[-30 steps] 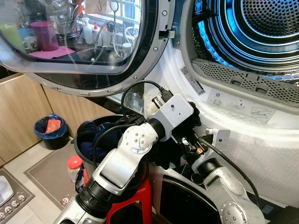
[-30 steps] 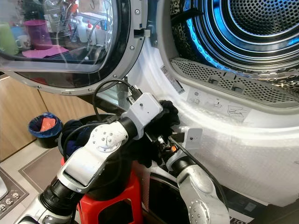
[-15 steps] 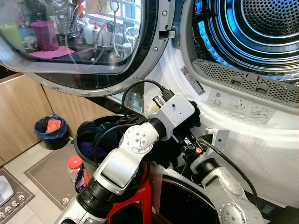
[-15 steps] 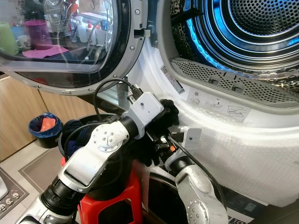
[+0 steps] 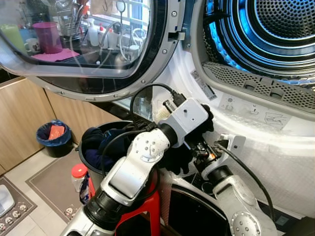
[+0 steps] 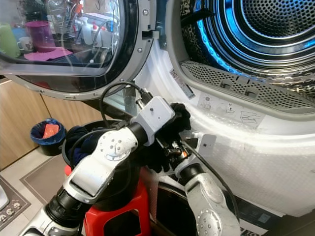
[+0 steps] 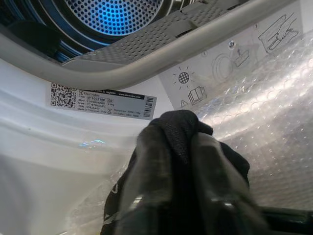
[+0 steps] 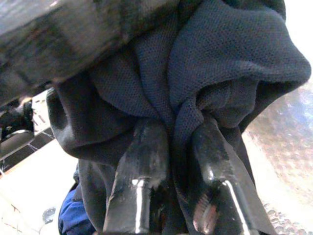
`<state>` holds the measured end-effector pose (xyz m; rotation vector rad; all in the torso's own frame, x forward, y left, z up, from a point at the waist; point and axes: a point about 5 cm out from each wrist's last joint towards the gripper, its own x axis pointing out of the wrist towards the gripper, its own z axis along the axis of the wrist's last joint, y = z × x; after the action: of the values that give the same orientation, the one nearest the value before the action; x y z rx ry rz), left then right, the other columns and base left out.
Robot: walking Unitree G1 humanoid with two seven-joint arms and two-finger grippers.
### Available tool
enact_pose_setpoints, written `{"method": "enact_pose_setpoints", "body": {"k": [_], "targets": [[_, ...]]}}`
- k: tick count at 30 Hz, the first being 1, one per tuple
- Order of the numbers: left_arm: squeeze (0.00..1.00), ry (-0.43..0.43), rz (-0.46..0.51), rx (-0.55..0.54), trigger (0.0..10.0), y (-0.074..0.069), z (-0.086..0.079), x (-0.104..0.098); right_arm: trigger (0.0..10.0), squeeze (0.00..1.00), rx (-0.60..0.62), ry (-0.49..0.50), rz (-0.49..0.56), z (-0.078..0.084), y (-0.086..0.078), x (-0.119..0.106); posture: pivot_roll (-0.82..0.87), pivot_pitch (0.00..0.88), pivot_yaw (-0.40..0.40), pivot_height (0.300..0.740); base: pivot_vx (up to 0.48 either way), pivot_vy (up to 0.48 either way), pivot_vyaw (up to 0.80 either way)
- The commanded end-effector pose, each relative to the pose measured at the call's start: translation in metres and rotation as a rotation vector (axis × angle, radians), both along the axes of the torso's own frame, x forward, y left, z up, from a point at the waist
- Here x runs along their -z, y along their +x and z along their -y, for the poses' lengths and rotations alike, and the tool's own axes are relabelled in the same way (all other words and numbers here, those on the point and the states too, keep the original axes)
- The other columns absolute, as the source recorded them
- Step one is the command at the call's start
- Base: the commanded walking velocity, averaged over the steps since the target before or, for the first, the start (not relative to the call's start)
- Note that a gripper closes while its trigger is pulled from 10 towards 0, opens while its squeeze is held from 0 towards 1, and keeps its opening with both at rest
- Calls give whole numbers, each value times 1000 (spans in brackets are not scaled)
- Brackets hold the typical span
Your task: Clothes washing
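A dark mesh garment (image 8: 205,73) hangs bunched in front of the washer's white lower panel, just under the drum opening (image 5: 275,34). My left gripper (image 7: 183,191) is shut on its upper fold, with the cloth rising between the black fingers (image 7: 220,196). From below, my right gripper (image 8: 178,181) is shut on the same garment (image 5: 176,160), cloth wrapped over both fingertips. The two wrists meet close together beside the black laundry basket (image 5: 91,169), which holds more dark and blue clothes.
The round washer door (image 5: 88,49) stands open to the left above the basket. A red stool (image 5: 150,211) carries the basket. On the floor at the left are a blue bin (image 5: 53,137) and a red-capped bottle (image 5: 78,176), beside wooden cabinets.
Both grippers have stayed in nearly the same place, and so has the dark garment. The grip on it is unchanged.
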<state>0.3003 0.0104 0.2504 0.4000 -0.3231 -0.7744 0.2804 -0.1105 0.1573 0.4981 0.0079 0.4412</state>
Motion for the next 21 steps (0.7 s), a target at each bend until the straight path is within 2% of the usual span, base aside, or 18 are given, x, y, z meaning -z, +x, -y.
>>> {"method": "enact_pose_setpoints", "body": {"k": [1, 2, 10, 21], "targets": [[1000, -14, 2, 38, 10000, -2, 5, -6, 2510, 0, 17, 21, 56, 3, 2, -15, 75, 11, -40, 740, 0, 0, 0], [1000, -30, -19, 60, 10000, -3, 5, -7, 10000, 0, 26, 22, 49, 4, 3, -16, 74, 14, -39, 740, 0, 0, 0], [1000, -32, -29, 116, 10000, -9, 4, -12, 10000, 0, 53, 42, 32, 7, 6, -14, 74, 17, -38, 740, 0, 0, 0], [1000, -16, -12, 113, 10000, -11, -1, -16, 10000, 0, 78, 57, 22, 11, 8, -13, 77, 18, -41, 740, 0, 0, 0]]}}
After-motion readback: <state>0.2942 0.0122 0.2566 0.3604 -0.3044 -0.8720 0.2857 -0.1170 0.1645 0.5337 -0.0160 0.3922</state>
